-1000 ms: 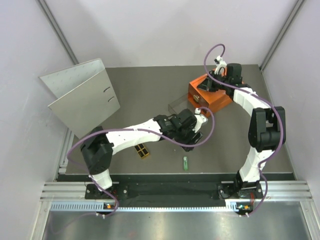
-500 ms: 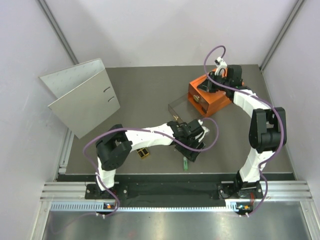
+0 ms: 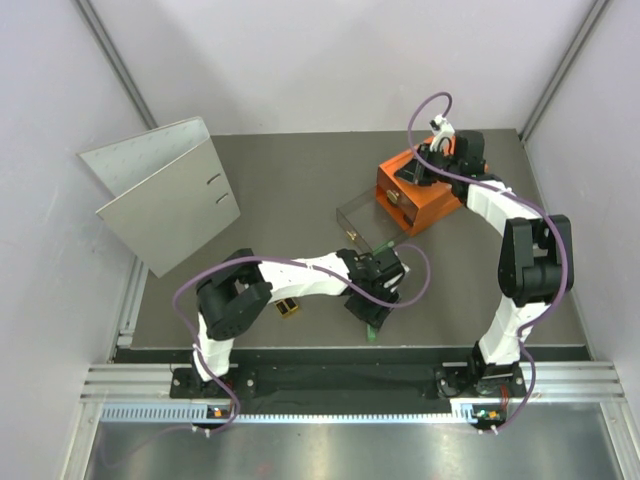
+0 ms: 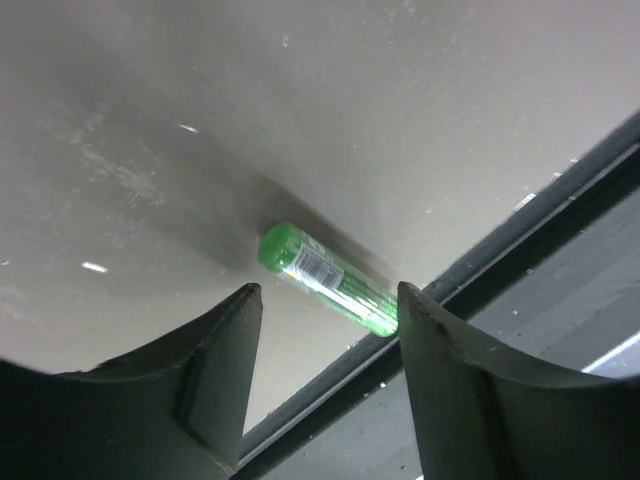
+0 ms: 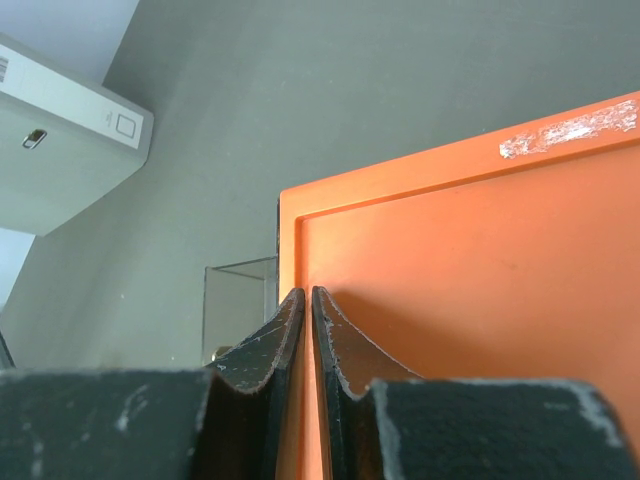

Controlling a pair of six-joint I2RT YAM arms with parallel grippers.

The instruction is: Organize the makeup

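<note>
Near the front edge of the counter (image 4: 400, 100), 1 slim green stick (image 4: 327, 279) lies loose, slanted, its far end almost at the dark rail (image 4: 520, 250) that borders the surface. The left gripper (image 3: 367, 312) hangs over it with jaws spread, holding nothing; in the wrist view the stick shows in the gap between the 2 fingers (image 4: 215, 350).

The stick is round and lies askew to the jaws, so closing on it as it is could pinch 1 end and flip it, or roll it toward the rail, where I judge it would be hard to reach. A descent too near the edge could also land a finger on the rail.

The right gripper (image 5: 309, 300) is pressed together, empty, over the orange drawer box (image 5: 480, 280).
</note>
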